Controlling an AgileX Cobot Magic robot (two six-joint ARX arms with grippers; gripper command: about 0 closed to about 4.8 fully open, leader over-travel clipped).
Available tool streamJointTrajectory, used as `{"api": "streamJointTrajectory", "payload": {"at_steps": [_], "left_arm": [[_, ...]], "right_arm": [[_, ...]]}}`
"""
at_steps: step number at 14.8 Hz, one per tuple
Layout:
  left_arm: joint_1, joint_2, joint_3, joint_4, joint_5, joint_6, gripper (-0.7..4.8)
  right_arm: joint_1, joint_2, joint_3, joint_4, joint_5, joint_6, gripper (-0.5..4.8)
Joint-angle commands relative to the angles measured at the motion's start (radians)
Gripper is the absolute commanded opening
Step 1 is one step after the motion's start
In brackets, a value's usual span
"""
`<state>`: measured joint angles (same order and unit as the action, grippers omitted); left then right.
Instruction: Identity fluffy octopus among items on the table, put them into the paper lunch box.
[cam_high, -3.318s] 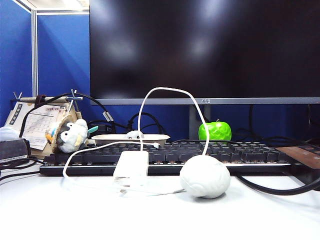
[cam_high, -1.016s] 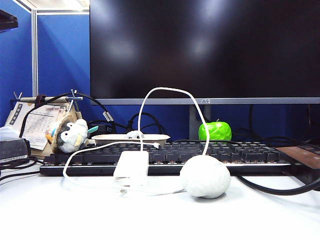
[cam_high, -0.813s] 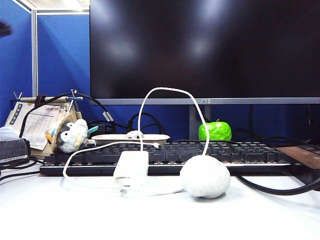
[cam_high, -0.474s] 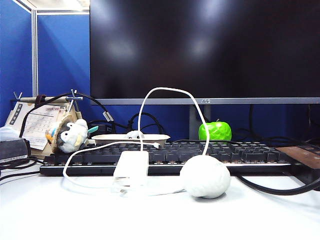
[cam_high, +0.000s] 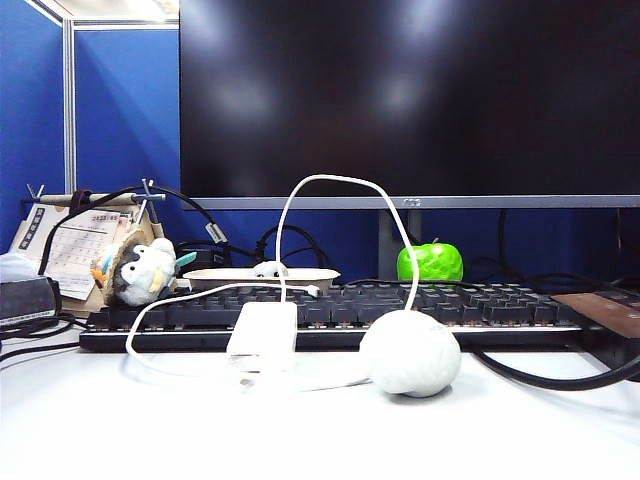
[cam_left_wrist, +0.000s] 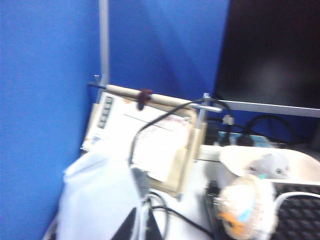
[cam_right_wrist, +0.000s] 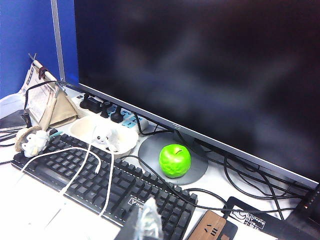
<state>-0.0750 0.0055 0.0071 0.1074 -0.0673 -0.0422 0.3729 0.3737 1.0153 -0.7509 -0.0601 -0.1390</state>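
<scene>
The fluffy octopus (cam_right_wrist: 105, 135) lies inside the paper lunch box (cam_right_wrist: 80, 125) behind the keyboard, near the monitor foot. From the front only its pale head (cam_high: 268, 268) shows over the lunch box rim (cam_high: 310, 274). In the blurred left wrist view the octopus (cam_left_wrist: 270, 165) is a grey lump in the lunch box (cam_left_wrist: 305, 172). My left gripper (cam_left_wrist: 141, 229) is shut and empty, off to the left by the calendar. My right gripper (cam_right_wrist: 149, 222) is shut and empty above the keyboard's front edge. Neither gripper appears in the exterior view.
A bird plush (cam_high: 140, 270) sits at the keyboard's (cam_high: 480, 305) left end. A white charger block (cam_high: 263, 330) with looping cable and a white brain-shaped ball (cam_high: 410, 353) stand in front. A green apple (cam_high: 430, 262), monitor, desk calendar (cam_high: 75, 245) and cables fill the back.
A dark part of the left arm at the exterior view's top left edge has left the frame. Nothing on the table has moved.
</scene>
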Motion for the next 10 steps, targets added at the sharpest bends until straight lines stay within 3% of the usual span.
{"api": "streamJointTrajectory", "payload": {"at_steps": [1,10], "left_arm": [[0.063,-0.003,0.0,0.003,0.05,0.0,0.25],[0.085,-0.003,0.0,0.002,0.049,-0.002,0.25]], "right_arm": [[-0.001,0.0,0.003,0.011,0.002,0.002,-0.06],[-0.001,0.0,0.003,0.011,0.002,0.002,-0.06]]}}
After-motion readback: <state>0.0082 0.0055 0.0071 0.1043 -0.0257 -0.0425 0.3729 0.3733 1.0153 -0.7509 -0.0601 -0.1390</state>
